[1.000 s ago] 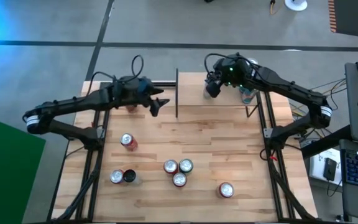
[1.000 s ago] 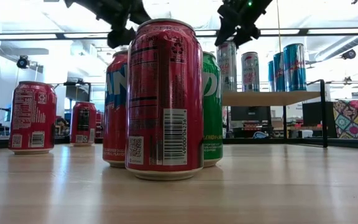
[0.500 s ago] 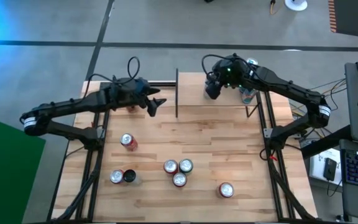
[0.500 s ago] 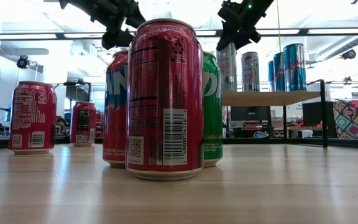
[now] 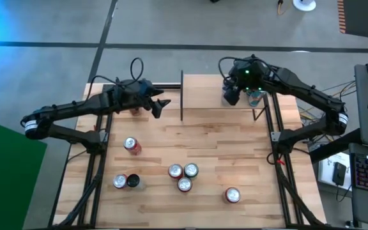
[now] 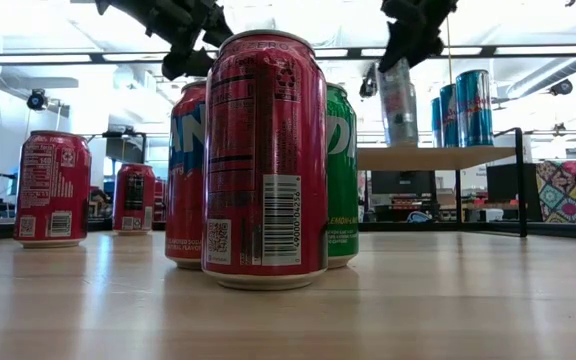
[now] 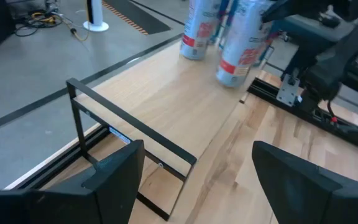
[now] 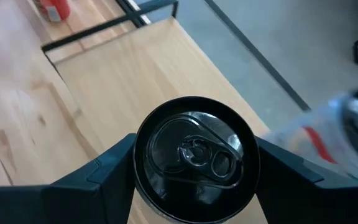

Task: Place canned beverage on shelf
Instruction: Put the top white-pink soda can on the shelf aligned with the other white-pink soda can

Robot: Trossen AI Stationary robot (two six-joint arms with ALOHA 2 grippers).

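Observation:
The shelf (image 5: 203,96) is a light-wood board on black uprights at the table's far side. My right gripper (image 5: 232,94) is over its right half, shut on a silver canned beverage (image 6: 400,100) with a black top (image 8: 194,155). Other cans (image 6: 473,108) stand on their bases at the shelf's right end. My left gripper (image 5: 160,107) hangs open in the air left of the shelf; its fingers (image 7: 114,174) hold nothing. My right gripper pinches the can's upper wall, just under the rim (image 8: 140,177), between its two fingers (image 8: 101,183). The fingers come slanting down from above. The can is tilted, its lower end (image 7: 231,78) at the shelf board; whether it touches the board I cannot tell.
Several cans stand on the table's near half: a red one (image 5: 131,145), a pair (image 5: 120,181), a cluster of three (image 5: 184,176) and one at the near right (image 5: 232,195). A black upright (image 5: 181,96) marks the shelf's left end.
My right gripper has gone toward the table's right edge along the shelf, taking with it the can that stood upright on the shelf's left half. That can now tilts under the gripper, next to the other cans.

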